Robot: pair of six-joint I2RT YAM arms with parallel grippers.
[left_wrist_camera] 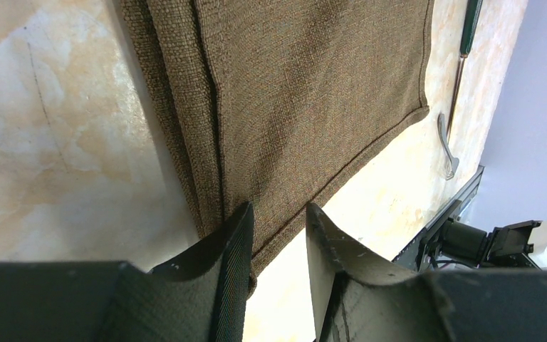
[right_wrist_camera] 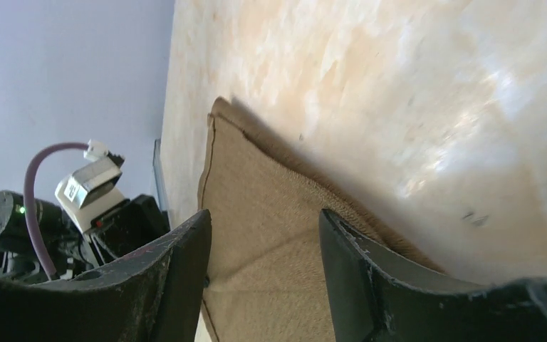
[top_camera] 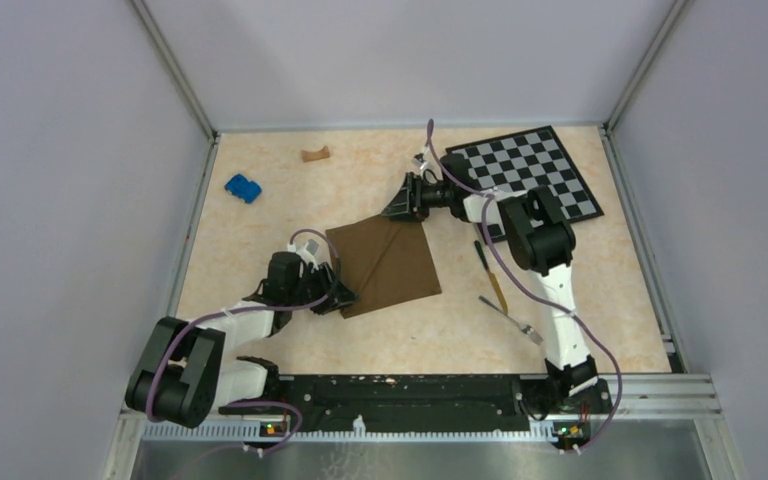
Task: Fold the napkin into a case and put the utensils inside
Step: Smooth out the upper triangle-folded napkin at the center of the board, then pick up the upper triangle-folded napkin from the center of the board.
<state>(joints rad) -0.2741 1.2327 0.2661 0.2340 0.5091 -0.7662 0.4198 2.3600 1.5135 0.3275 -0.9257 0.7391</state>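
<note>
The dark-brown napkin lies partly folded in layers at the middle of the table. My left gripper is at its near-left corner. In the left wrist view the gripper is partly closed, with the napkin corner lying between the fingers. My right gripper is at the far corner. In the right wrist view it is open over the napkin edge. The knife and the silver fork lie right of the napkin. The fork also shows in the left wrist view.
A checkerboard lies at the back right, partly under the right arm. A small blue block and a small tan piece lie at the back left. Walls enclose the table on three sides.
</note>
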